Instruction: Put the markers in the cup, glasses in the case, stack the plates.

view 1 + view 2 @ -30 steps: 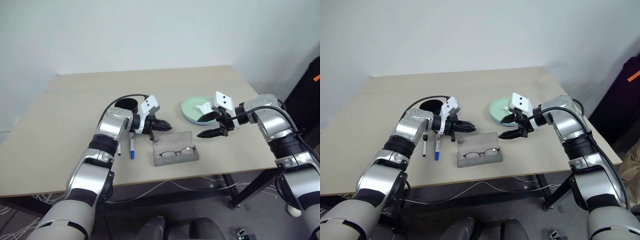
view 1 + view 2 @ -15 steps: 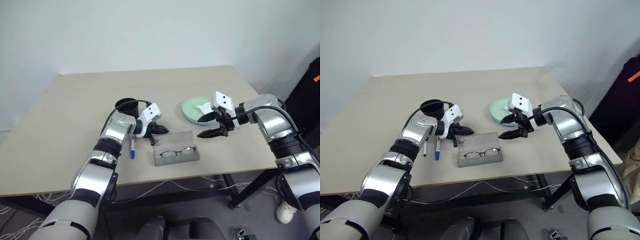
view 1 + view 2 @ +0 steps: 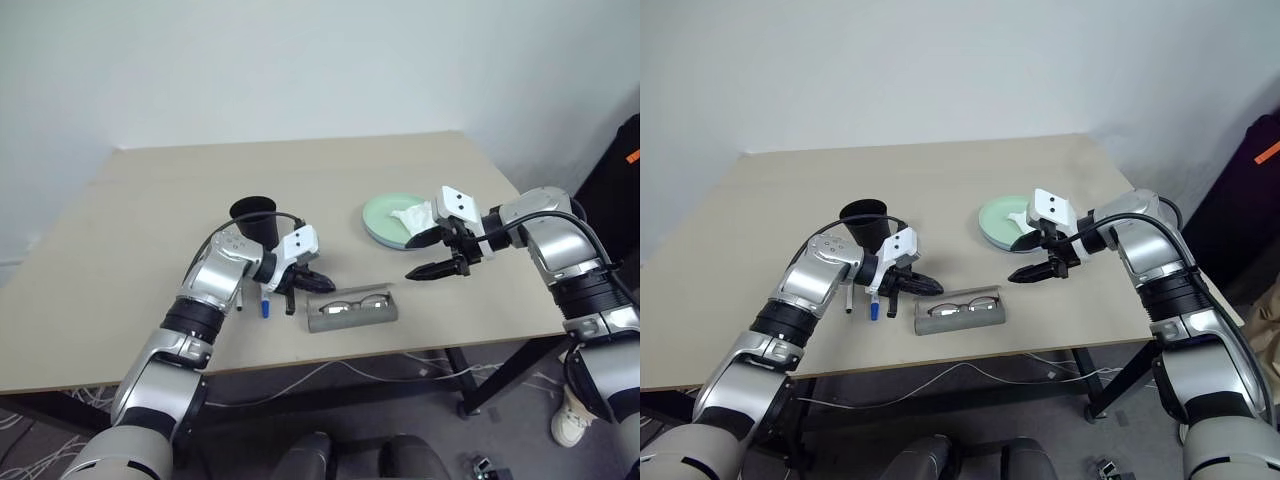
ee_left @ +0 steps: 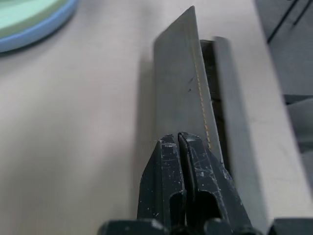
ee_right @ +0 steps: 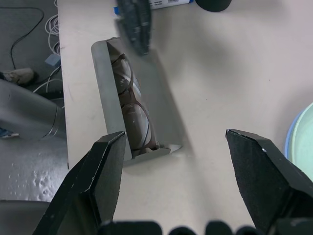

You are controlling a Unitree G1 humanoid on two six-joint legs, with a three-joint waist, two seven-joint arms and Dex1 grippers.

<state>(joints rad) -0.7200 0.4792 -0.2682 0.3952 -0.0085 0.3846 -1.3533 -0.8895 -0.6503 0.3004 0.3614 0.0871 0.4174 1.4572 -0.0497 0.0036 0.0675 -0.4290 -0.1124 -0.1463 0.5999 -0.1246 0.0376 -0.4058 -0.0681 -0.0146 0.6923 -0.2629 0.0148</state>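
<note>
One change: the lid of the case [image 3: 352, 310], near the table's [image 3: 150, 200] front edge, has tipped from upright to low over the tray, not quite flat.
Glasses: you can see the glasses [image 5: 133, 115] lying inside the case, under that leaning lid.
Left claw: the left claw [image 3: 318, 283] has its fingers pressed together, holding nothing; it has pulled back and sunk to the case's left end.
Right claw: the right claw [image 3: 420, 255] hangs wide and empty over the case's right end.
Meaning: your glasses step looks nearly done; the lid probably needs one last press.
Markers: the markers [image 3: 265, 303] lie on the table by the left wrist, not yet in the cup [image 3: 255, 218] just behind.
Plates: the plates [image 3: 385, 222] sit farthest back, green on blue, with a white tissue [image 3: 415, 215] on top.
</note>
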